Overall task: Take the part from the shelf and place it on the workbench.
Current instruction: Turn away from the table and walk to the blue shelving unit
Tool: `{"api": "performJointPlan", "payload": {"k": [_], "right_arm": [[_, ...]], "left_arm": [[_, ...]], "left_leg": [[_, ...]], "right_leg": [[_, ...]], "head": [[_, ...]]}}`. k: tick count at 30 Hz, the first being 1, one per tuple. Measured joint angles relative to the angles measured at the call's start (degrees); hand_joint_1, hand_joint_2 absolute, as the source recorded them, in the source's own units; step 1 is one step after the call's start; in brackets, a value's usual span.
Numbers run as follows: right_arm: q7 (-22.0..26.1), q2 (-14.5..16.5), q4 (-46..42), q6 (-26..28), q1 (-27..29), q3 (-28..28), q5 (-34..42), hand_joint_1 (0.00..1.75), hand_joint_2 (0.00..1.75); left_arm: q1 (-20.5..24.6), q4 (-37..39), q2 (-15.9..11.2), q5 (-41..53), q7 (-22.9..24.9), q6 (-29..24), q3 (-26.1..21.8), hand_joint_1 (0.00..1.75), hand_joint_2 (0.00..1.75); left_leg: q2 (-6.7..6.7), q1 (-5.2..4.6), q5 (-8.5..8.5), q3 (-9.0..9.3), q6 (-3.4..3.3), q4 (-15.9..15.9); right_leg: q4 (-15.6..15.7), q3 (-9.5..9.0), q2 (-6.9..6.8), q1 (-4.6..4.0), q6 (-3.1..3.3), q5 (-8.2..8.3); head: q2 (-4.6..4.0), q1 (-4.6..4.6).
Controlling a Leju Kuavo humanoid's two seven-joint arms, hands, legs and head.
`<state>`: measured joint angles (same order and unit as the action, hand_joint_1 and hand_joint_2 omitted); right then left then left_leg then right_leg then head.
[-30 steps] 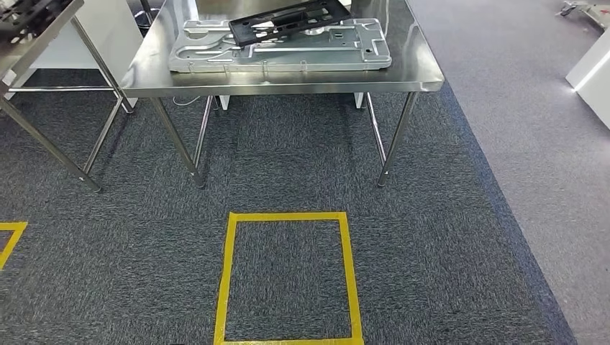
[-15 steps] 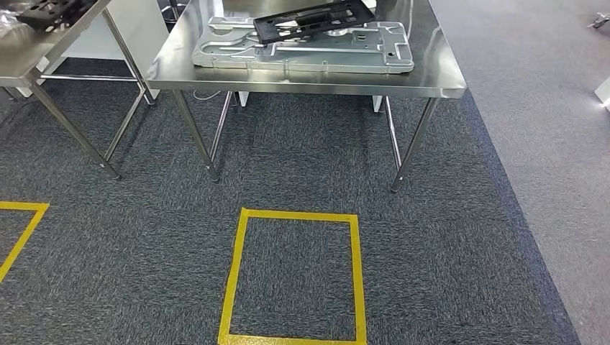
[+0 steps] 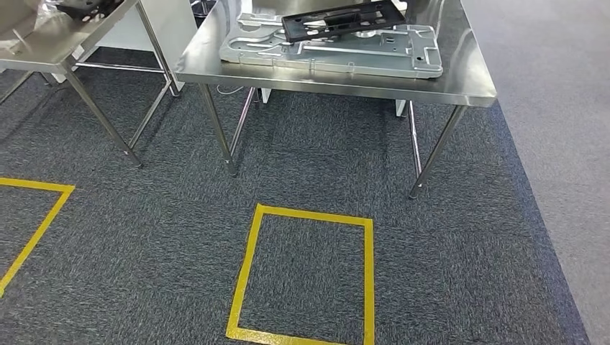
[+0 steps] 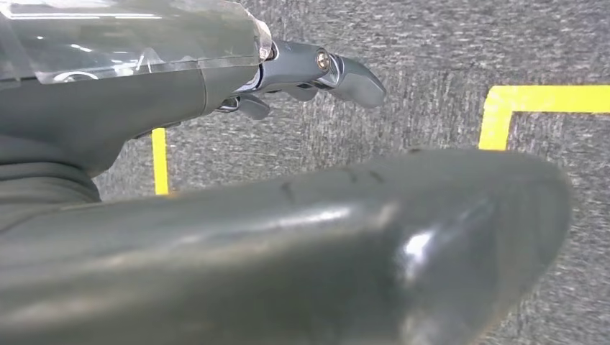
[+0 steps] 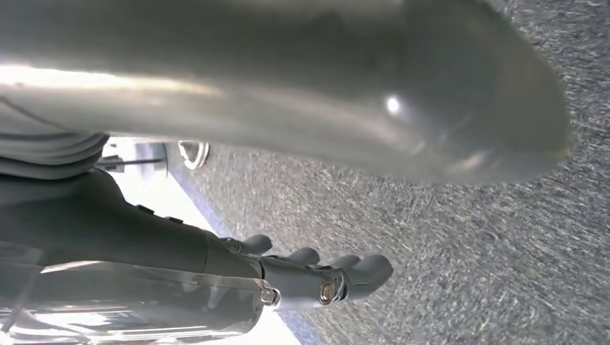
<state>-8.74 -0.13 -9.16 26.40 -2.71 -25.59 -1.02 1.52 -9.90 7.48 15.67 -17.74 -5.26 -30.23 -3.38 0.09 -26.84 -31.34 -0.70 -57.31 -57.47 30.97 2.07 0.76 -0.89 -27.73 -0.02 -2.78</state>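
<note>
The tabletop is brushed, shiny steel. On it lies a matt grey cast-metal plate, with a matt black plastic-looking frame on top. Below, rough dark carpet carries glossy yellow tape.

Ahead of me: two steel tables, the nearer table and a second table to its left. One silver plate and one black frame lie on the nearer table. Two yellow tape squares mark the carpet: one square and another square.

yellow tape square on dark carpet | second table far left
</note>
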Motion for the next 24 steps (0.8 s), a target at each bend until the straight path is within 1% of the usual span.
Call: {"api": "performJointPlan", "payload": {"k": [1,2,3,4,5,6,7,8,9,10,11,12,13,14,15,16,17,18,19,20,21,22,23,24], "right_arm": [[0.00,0.01,-0.01,-0.10,-0.05,-0.13,-0.14,0.00,0.00],[0.00,0.02,-0.01,-0.24,-0.06,-0.24,-0.23,0.00,0.00],[0.00,0.03,-0.01,-0.41,-0.05,-0.33,-0.36,0.00,0.00],[0.00,0.03,-0.01,-0.56,-0.01,-0.43,-0.56,0.00,0.00],[0.00,0.03,0.00,-0.69,0.05,-0.56,-0.81,0.00,0.00],[0.00,0.02,0.00,-0.76,0.09,-0.75,-1.08,0.00,0.00],[0.01,0.01,0.00,-0.81,0.12,-0.96,-1.32,0.00,0.00],[0.02,0.01,0.00,-0.90,0.10,-1.14,-1.55,0.00,0.00],[0.03,0.00,0.00,-1.02,0.07,-1.31,-1.72,0.00,0.00],[0.05,0.00,0.00,-1.14,0.04,-1.47,-1.87,0.00,0.00],[0.09,0.00,0.00,-1.27,0.02,-1.64,-2.01,0.00,0.00],[0.13,0.00,0.00,-1.37,0.02,-1.82,-2.08,0.00,0.00],[0.16,0.00,0.00,-1.43,0.02,-1.98,-2.16,0.00,0.00],[0.20,0.00,0.00,-1.48,-0.01,-2.11,-2.21,0.00,0.00],[0.21,0.00,0.00,-1.51,-0.05,-2.23,-2.25,0.00,0.00],[0.22,0.00,-0.01,-1.56,-0.10,-2.35,-2.28,0.00,0.00],[0.28,0.00,-0.01,-1.67,-0.11,-2.49,-2.28,0.00,0.00],[0.37,0.00,-0.02,-1.78,-0.08,-2.60,-2.28,0.00,0.00],[0.48,-0.01,-0.02,-1.91,-0.04,-2.68,-2.28,0.00,0.00],[0.61,-0.03,-0.02,-2.04,0.01,-2.74,-2.28,0.00,0.00],[0.70,-0.06,-0.02,-2.13,0.05,-2.75,-2.28,0.00,0.00],[0.75,-0.09,-0.02,-2.20,0.09,-2.78,-2.28,0.00,0.00],[0.79,-0.11,-0.01,-2.25,0.14,-2.80,-2.30,0.00,0.00],[0.79,-0.11,-0.01,-2.29,0.19,-2.85,-2.36,0.00,0.00]], "left_arm": [[-0.04,0.00,-0.01,0.01,0.04,-0.08,0.00,0.00,0.00],[-0.08,0.00,-0.01,0.01,0.07,-0.16,0.00,0.00,0.00],[-0.09,0.00,-0.02,0.01,0.09,-0.24,0.00,0.00,0.00],[-0.07,0.00,-0.03,0.01,0.11,-0.29,0.00,0.00,0.00],[-0.04,0.00,-0.03,0.00,0.12,-0.32,0.00,0.00,0.00],[-0.04,0.00,-0.04,-0.01,0.12,-0.34,0.00,0.00,0.00],[-0.09,0.00,-0.04,-0.01,0.12,-0.35,0.00,0.00,0.00],[-0.16,0.00,-0.04,-0.02,0.12,-0.36,0.00,0.00,0.00],[-0.22,0.00,-0.05,-0.01,0.12,-0.37,0.00,0.00,0.00],[-0.24,0.00,-0.08,0.04,0.12,-0.38,0.00,0.00,0.00],[-0.22,0.00,-0.13,0.13,0.12,-0.37,0.00,0.00,0.00],[-0.18,0.00,-0.18,0.27,0.12,-0.33,0.01,0.00,0.00],[-0.15,0.00,-0.23,0.43,0.12,-0.28,0.02,0.00,0.00],[-0.15,0.00,-0.27,0.58,0.14,-0.19,0.04,0.00,0.00],[-0.18,0.00,-0.30,0.70,0.18,-0.09,0.06,0.00,0.00],[-0.22,0.00,-0.32,0.79,0.22,0.01,0.08,0.00,0.00],[-0.26,0.00,-0.33,0.89,0.27,0.11,0.10,0.00,0.00],[-0.26,0.00,-0.36,0.99,0.33,0.20,0.13,0.00,0.00],[-0.25,0.00,-0.37,1.10,0.38,0.25,0.17,0.00,0.00],[-0.25,0.00,-0.39,1.26,0.45,0.28,0.22,0.00,0.00],[-0.27,0.00,-0.41,1.46,0.56,0.27,0.29,0.00,0.00],[-0.33,0.00,-0.44,1.78,0.71,0.16,0.39,0.00,0.00],[-0.41,0.00,-0.48,2.24,0.89,-0.05,0.53,0.00,0.00],[-0.49,0.00,-0.50,2.77,1.08,-0.33,0.72,0.00,0.00]], "left_leg": [[-0.13,0.05,-0.04,-0.06,0.31,-0.04],[0.18,0.07,-0.49,-0.29,0.59,-0.57],[0.74,0.08,-1.60,-0.97,0.83,-2.14],[1.47,0.14,-3.32,-2.18,1.03,-4.91],[2.18,0.22,-5.40,-3.92,1.23,-8.67],[2.51,0.33,-7.26,-5.80,1.42,-12.71],[2.69,0.43,-8.30,-7.19,1.56,-15.74],[2.83,0.50,-8.23,-7.68,1.63,-16.87],[3.01,0.54,-7.05,-7.00,1.61,-15.62],[3.37,0.55,-5.09,-5.20,1.48,-12.16],[4.27,0.49,-3.25,-2.95,1.21,-7.70],[5.03,0.33,-1.89,-1.07,0.91,-3.91],[5.58,0.17,-1.18,0.12,0.60,-1.40],[5.83,0.00,-1.09,0.50,0.32,-0.37],[5.41,-0.14,-1.04,0.40,0.10,-0.33],[4.99,-0.06,-0.86,0.48,-0.20,-0.17],[4.63,0.06,-0.63,0.58,-0.53,0.08],[4.30,0.19,-0.35,0.67,-0.89,0.35],[3.99,0.34,-0.08,0.74,-1.19,0.58],[3.67,0.33,0.03,0.62,-1.36,0.65],[3.32,0.29,0.09,0.51,-1.46,0.64],[2.90,0.25,0.11,0.45,-1.48,0.61],[2.45,0.22,0.10,0.46,-1.48,0.57],[1.97,0.21,0.09,0.51,-1.45,0.51]], "right_leg": [[0.16,-0.05,-0.39,0.09,0.37,0.11],[0.38,-0.14,-0.80,0.19,0.80,0.21],[0.61,-0.20,-1.27,0.32,1.22,0.33],[0.76,-0.22,-1.77,0.38,1.57,0.39],[0.76,-0.19,-2.24,0.30,1.79,0.36],[0.71,-0.13,-2.71,0.20,1.91,0.32],[0.65,-0.10,-3.14,0.11,1.94,0.28],[0.59,-0.10,-3.56,0.04,1.95,0.22],[0.51,-0.16,-3.94,-0.01,1.89,0.15],[0.43,-0.27,-4.32,-0.04,1.78,0.04],[0.36,-0.42,-4.69,-0.09,1.62,-0.08],[0.26,-0.56,-5.01,-0.22,1.38,-0.23],[0.20,-0.66,-5.29,-0.32,1.10,-0.34],[0.18,-0.73,-5.55,-0.40,0.80,-0.41],[0.23,-0.81,-5.81,-0.45,0.46,-0.42],[0.29,-0.89,-5.95,-0.43,0.11,-0.45],[0.05,-0.90,-5.64,-0.35,-0.23,-0.77],[-0.95,-0.53,-4.96,-0.28,-0.52,-1.65],[-3.13,0.42,-4.07,-0.19,-0.74,-3.16],[-6.56,2.01,-3.18,-0.07,-0.87,-5.15],[-10.63,3.98,-2.70,-0.03,-0.96,-7.10],[-14.14,5.72,-2.51,0.00,-1.03,-8.32],[-16.00,6.73,-2.44,0.01,-1.07,-8.43],[-15.51,6.62,-2.40,0.03,-1.04,-7.31]], "head": [[0.00,-0.01],[0.00,-0.01],[0.00,-0.01],[0.00,-0.02],[0.00,-0.02],[0.00,-0.02],[0.00,-0.02],[0.00,-0.02],[0.00,-0.02],[0.00,-0.02],[0.00,-0.02],[-0.01,-0.02],[-0.01,-0.02],[-0.01,-0.02],[-0.01,-0.02],[0.00,-0.02],[0.00,-0.01],[0.00,-0.01],[0.00,0.00],[0.00,0.00],[0.00,0.00],[0.00,0.00],[0.00,0.01],[0.00,0.01]]}}
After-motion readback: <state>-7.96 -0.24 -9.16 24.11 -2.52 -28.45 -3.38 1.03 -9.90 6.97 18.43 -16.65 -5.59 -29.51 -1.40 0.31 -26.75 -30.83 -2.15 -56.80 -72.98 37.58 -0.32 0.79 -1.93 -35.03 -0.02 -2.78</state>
